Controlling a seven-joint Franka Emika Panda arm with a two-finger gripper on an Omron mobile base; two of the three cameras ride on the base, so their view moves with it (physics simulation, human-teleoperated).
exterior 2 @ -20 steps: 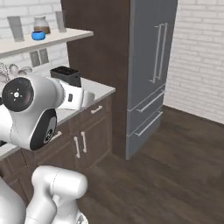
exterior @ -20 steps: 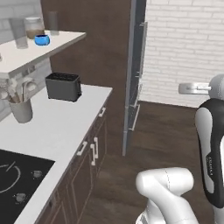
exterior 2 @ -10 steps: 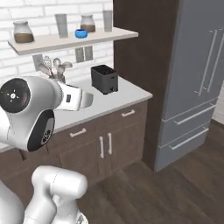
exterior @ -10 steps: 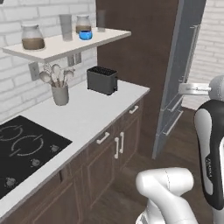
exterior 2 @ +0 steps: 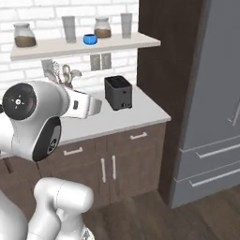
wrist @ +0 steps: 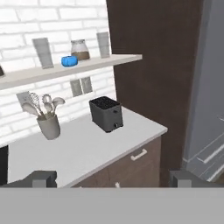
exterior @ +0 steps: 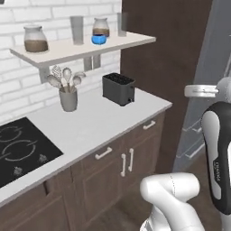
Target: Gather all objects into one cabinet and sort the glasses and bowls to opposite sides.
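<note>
The gripper (wrist: 111, 178) stands fully open and holds nothing; in the hand view its two dark fingertips (wrist: 41, 177) rise wide apart at the bottom edge, with the white counter (wrist: 87, 148) between them and well beyond them. The hand is raised above floor level and faces the wall shelf (wrist: 65, 70) and the counter. On the shelf, seen from the left base view, a lidded jar of brown contents (exterior: 35, 39) stands at the left end. Further right stands a tall clear-grey tumbler (exterior: 77, 30), then a small glossy blue bowl (exterior: 99, 39) just in front of a second lidded jar (exterior: 101, 26); whether the bowl touches the jar cannot be told. A second tumbler (exterior: 122, 23) stands at the right end of the shelf, near the tall dark brown panel (exterior: 167, 67). All of these vessels are upright and apart from the gripper. Below the shelf, on the counter, a grey utensil holder (exterior: 68, 98) with spoons and a whisk stands against the white brick wall, and a black toaster (exterior: 118, 88) stands to its right, well apart from it. A black cooktop (exterior: 20, 151) is set into the counter at the left. Dark brown base cupboards with short pale handles (exterior 2: 107, 168) run under the counter. A grey refrigerator (exterior 2: 215, 103) stands at the right, beside the dark brown panel.
</note>
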